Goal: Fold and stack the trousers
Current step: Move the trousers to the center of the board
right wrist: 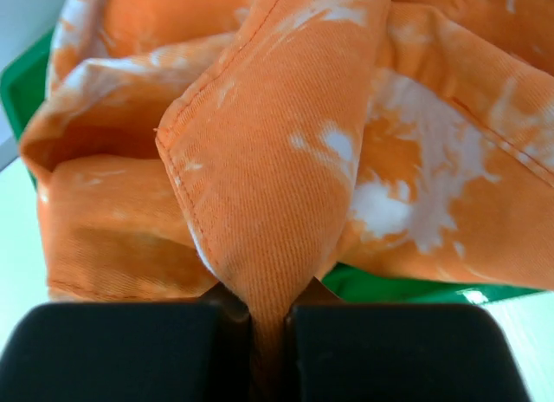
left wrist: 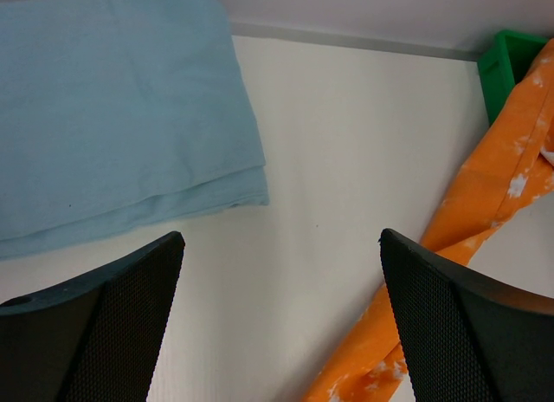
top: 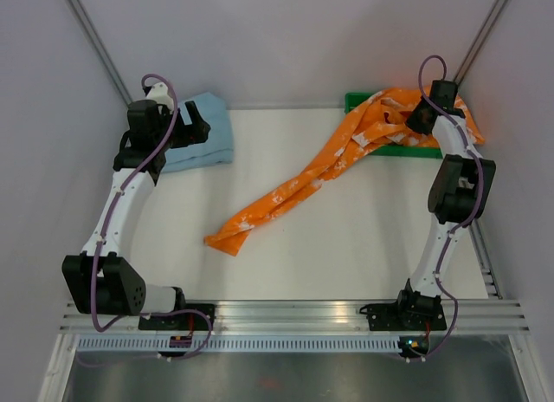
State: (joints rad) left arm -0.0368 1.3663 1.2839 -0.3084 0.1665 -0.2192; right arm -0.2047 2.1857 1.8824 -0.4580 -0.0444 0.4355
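**Right gripper pinches the orange trousers at the far right corner**

At the near edge of the white table (top: 346, 255), a silver rail (top: 294, 311) holds the bases of both arms.

A bit further in, near the middle of the table, lies the loose end of one leg of the trousers (top: 294, 185). They are bright orange with white blotches. The leg runs as a long slanted strip across the table, up toward the far right corner. The trousers are not folded.

In the far right corner sits a green bin (top: 357, 101). The rest of the trousers is piled in a messy heap in it, and some of the cloth hangs over its front wall. The right gripper (top: 421, 116) is down on this heap. In the right wrist view, the right gripper (right wrist: 270, 311) has its two black fingers (right wrist: 130, 350) pressed together. A fold of the trousers (right wrist: 286, 159) is squeezed tight between them. A stitched seam runs along the edge of that fold. A strip of the green bin (right wrist: 389, 285) peeks out under the cloth.

In the far left corner, a folded light blue cloth (top: 212, 138) lies flat on the table. The left gripper (top: 195, 123) hangs over it. In the left wrist view, the left gripper (left wrist: 281, 237) has its fingers (left wrist: 95, 333) wide apart, and the white table shows between them. The blue cloth (left wrist: 112, 116) lies just past the left finger. The orange leg (left wrist: 485, 194) passes by the right finger.
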